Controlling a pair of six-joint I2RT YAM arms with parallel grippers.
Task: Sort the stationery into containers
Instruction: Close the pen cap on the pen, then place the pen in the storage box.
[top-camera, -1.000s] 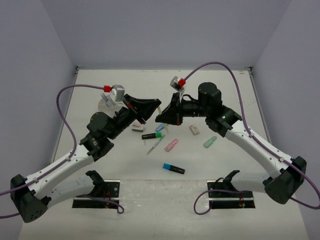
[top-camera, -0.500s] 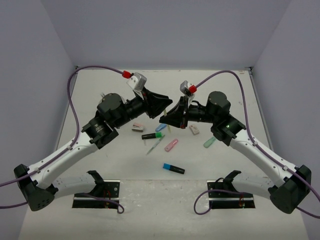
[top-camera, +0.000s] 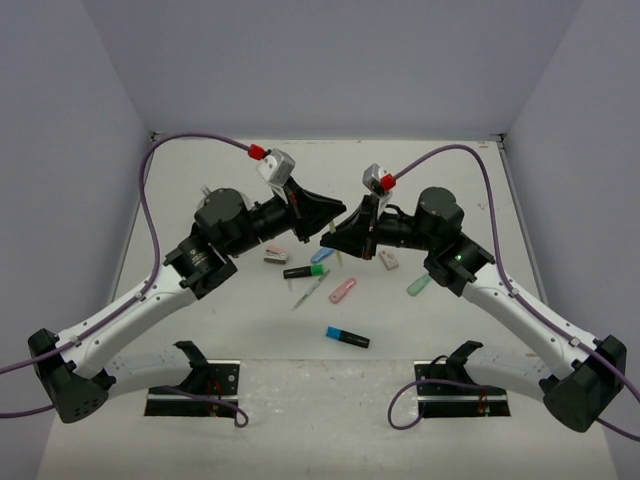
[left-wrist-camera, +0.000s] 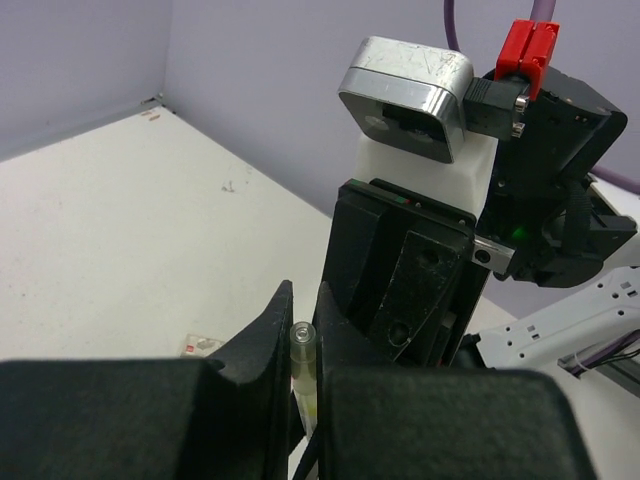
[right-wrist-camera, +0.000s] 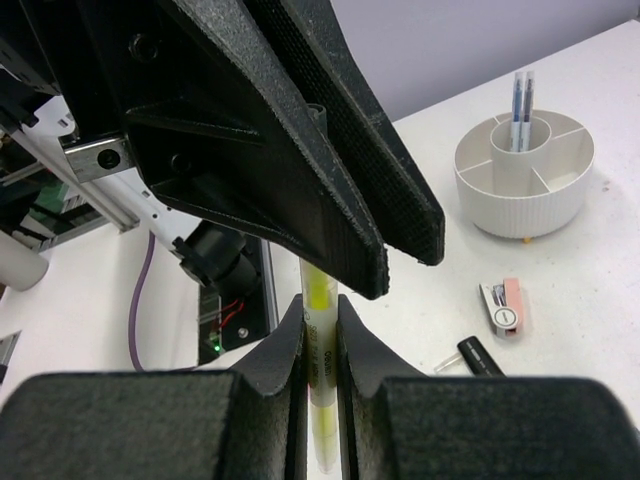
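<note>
Item: yellow pen (right-wrist-camera: 318, 345), hanging mid-air between the arms, right gripper (right-wrist-camera: 319, 310) clamping its barrel, left gripper (left-wrist-camera: 303, 300) having just swung in and pinching its end, so a handover toward the white cup (right-wrist-camera: 520, 205) is probably beginning.

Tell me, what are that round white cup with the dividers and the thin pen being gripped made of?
The cup looks like moulded plastic with a matte white finish: the wall has even ribbing and the dividers are thin, though ceramic can't be ruled out. The pen is probably clear, glossy plastic: yellow-green colour shows through its barrel and its end looks see-through.
</note>
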